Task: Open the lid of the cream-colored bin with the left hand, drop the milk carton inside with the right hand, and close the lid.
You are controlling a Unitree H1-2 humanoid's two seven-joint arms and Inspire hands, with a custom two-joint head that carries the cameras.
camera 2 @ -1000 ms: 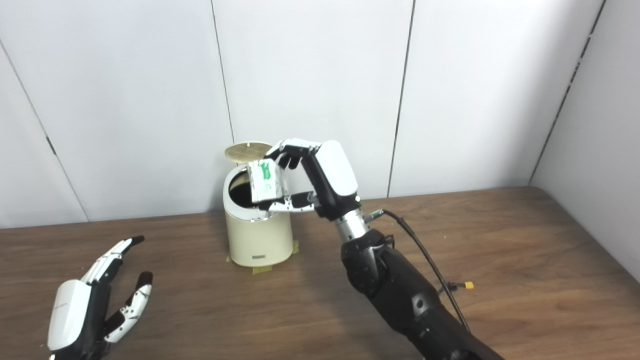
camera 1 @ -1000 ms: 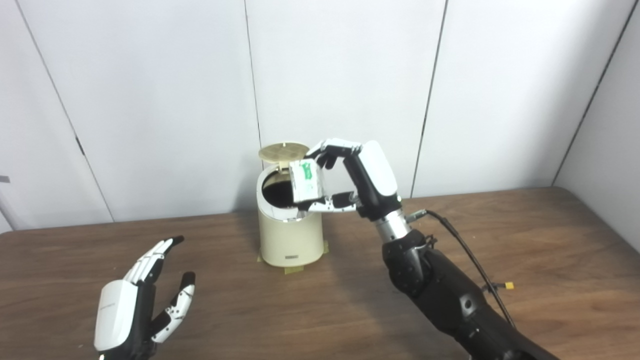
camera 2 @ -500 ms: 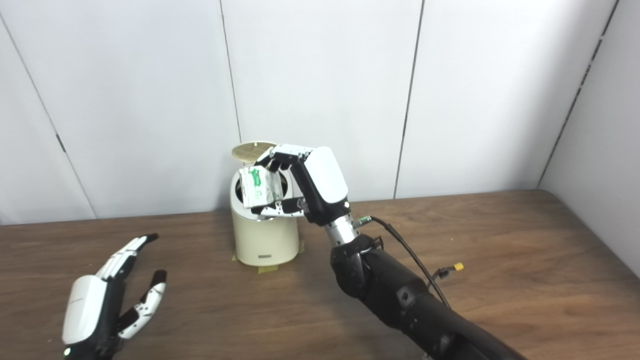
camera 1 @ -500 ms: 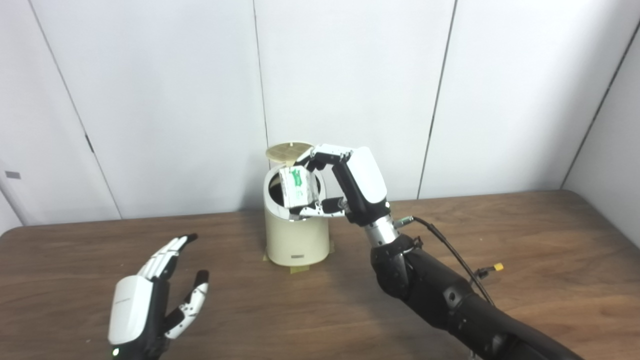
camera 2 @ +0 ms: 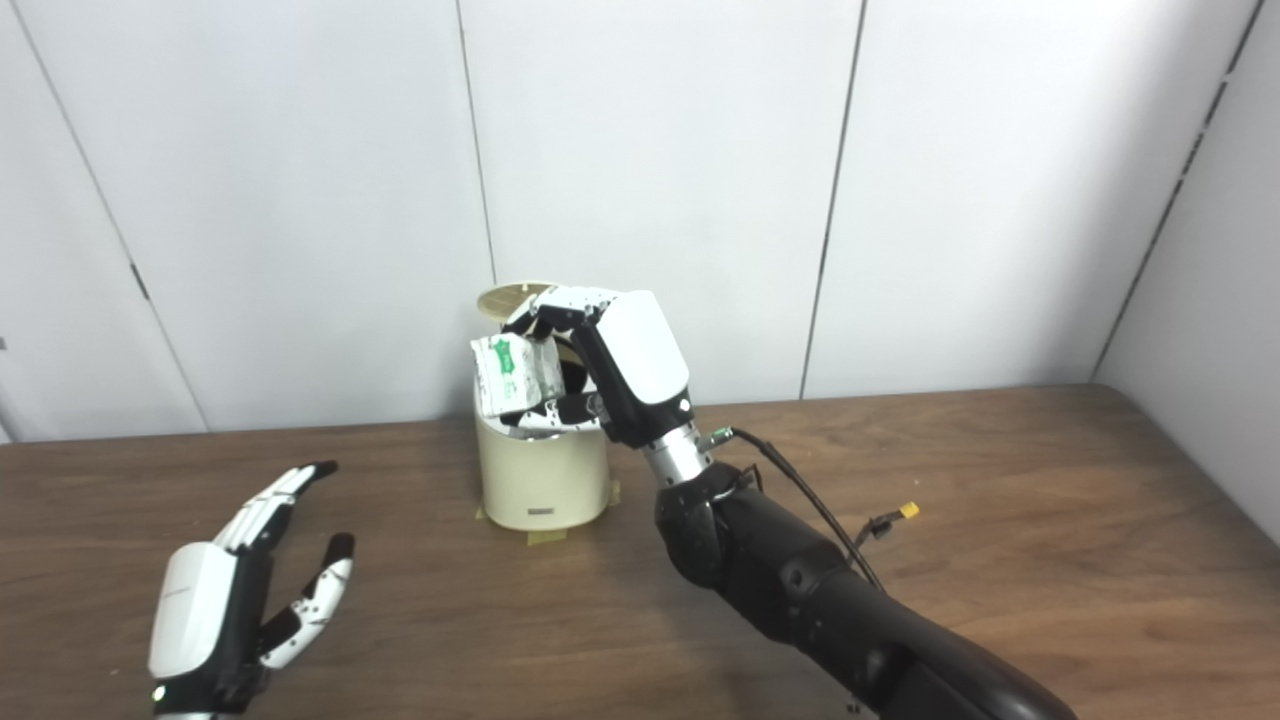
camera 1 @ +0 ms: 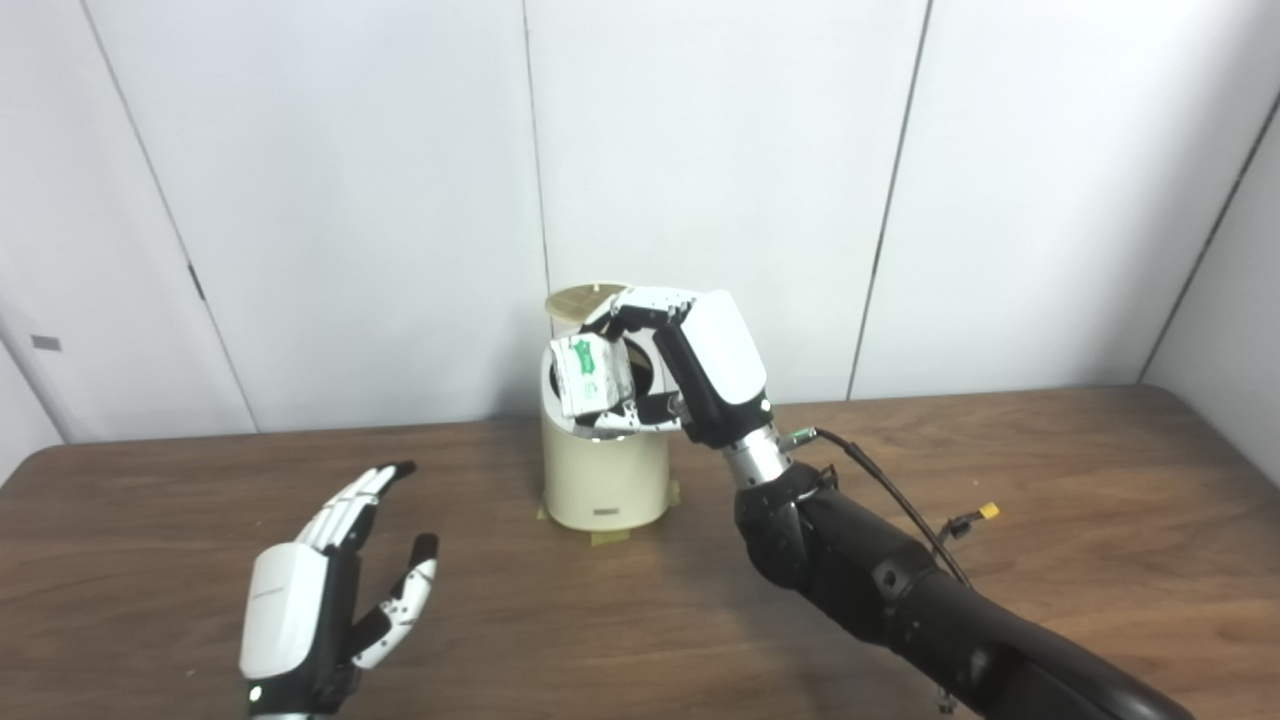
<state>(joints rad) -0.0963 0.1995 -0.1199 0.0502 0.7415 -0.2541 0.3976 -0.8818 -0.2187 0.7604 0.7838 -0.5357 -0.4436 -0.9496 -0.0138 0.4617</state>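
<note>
In the left eye view, the right hand (camera 1: 690, 365) gripped the milk carton (camera 1: 590, 376) between fingers and thumb, directly over the open mouth of the cream-colored bin (camera 1: 605, 478). Compared with one second before, the carton had moved from the bin's right rim to above the left part of the opening, so in my judgement the drop was the next step. The lid (camera 1: 583, 298) stood raised behind the hand. The whole picture had also shifted, because the head camera moved.

In the right eye view, the left hand (camera 2: 225, 610) was open, fingers spread, holding nothing, well apart from the bin at the near-left of the table (camera 2: 1050, 500). The carton looked almost as wide as the opening, so it could catch on the rim. Around the bin the table gave free room on both sides.
</note>
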